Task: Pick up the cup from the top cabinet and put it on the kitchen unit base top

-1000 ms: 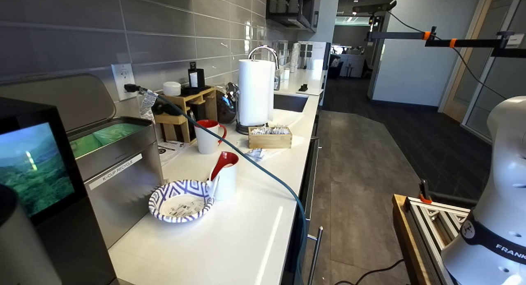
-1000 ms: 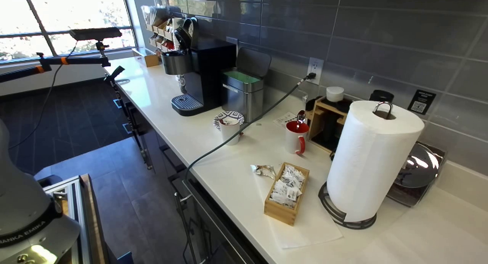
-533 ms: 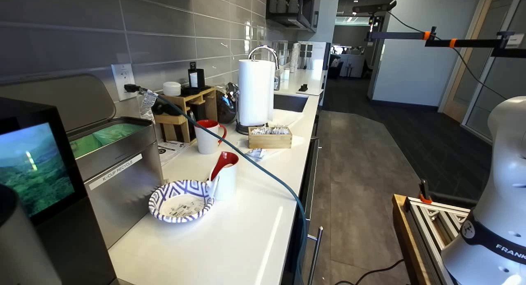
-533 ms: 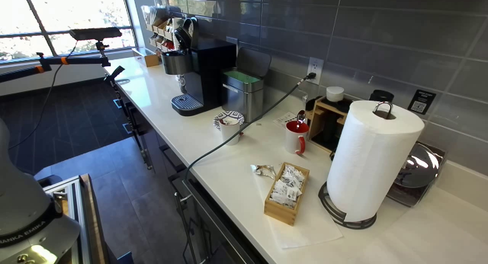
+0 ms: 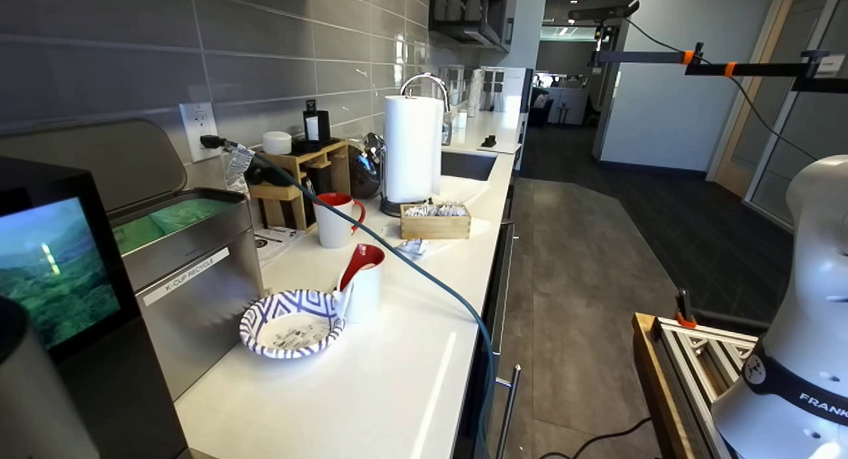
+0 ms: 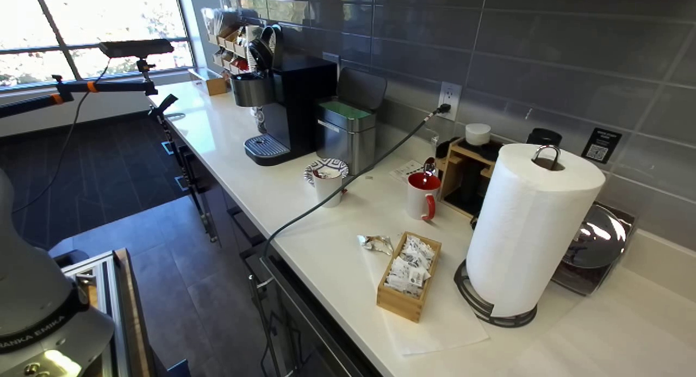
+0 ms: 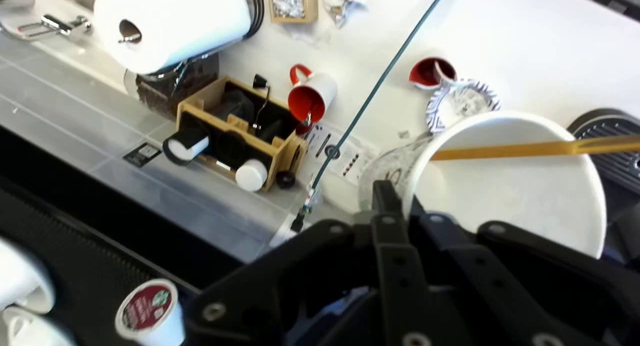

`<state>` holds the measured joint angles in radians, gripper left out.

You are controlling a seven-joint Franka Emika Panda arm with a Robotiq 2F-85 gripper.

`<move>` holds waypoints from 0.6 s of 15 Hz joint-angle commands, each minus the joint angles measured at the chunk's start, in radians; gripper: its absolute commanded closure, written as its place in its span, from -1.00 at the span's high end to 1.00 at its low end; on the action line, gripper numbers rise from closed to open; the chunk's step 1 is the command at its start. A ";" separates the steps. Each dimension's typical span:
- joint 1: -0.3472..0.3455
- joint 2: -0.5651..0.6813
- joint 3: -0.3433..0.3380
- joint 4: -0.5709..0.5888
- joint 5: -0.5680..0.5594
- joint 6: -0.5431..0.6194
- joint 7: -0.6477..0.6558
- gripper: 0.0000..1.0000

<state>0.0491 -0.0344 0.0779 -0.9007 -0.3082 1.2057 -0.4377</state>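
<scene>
In the wrist view my gripper (image 7: 401, 198) is shut on the near rim of the white cup (image 7: 505, 201), one finger outside and one inside the wall. The cup's side carries dark marks, and a wooden stick (image 7: 540, 150) lies in its mouth. The cup is high above the white kitchen unit base top (image 7: 540, 46), which is also in both exterior views (image 5: 391, 393) (image 6: 304, 252). The gripper and the held cup are out of view in both exterior views.
A patterned bowl (image 5: 291, 323) and a white cup with a red inside (image 5: 366, 297) stand on the countertop. A cable (image 6: 364, 173) crosses it. A coffee machine (image 6: 299, 105) and paper towel roll (image 6: 535, 230) stand there. A dark shelf with a pod (image 7: 150, 306) is beside my gripper.
</scene>
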 commanded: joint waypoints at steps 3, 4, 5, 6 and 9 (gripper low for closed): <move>-0.007 -0.087 -0.011 -0.244 0.022 -0.029 0.102 -0.98; -0.008 -0.103 -0.014 -0.285 0.043 -0.018 0.126 -0.98; -0.007 -0.125 -0.016 -0.335 0.063 -0.016 0.150 -0.98; -0.005 -0.144 -0.018 -0.374 0.090 -0.017 0.164 -0.98; -0.002 -0.093 -0.010 -0.314 0.071 -0.030 0.151 -0.94</move>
<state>0.0476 -0.1277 0.0676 -1.2155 -0.2370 1.1760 -0.2860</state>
